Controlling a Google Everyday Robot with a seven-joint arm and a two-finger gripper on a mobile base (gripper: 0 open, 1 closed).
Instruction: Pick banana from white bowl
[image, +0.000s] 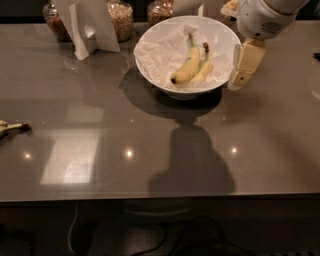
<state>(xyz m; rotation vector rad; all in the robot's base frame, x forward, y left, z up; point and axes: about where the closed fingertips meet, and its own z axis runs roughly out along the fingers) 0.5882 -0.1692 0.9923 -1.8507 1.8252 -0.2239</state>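
The white bowl (150, 67), lined with crumpled white paper, stands at the back middle of the dark table. In it lies the banana (186, 66), curved and yellow with a greenish stem pointing back and a dark tip toward the front left. A shorter, paler banana (205, 69) with a brown stem lies against its right side. My gripper (245, 65) hangs from the white arm at the upper right, just off the bowl's right rim, above the table. It holds nothing.
Glass jars of grains (121, 17) and a white folded stand (87, 25) line the table's back edge to the left of the bowl. A small dark-stemmed banana bit (10, 128) lies at the far left edge.
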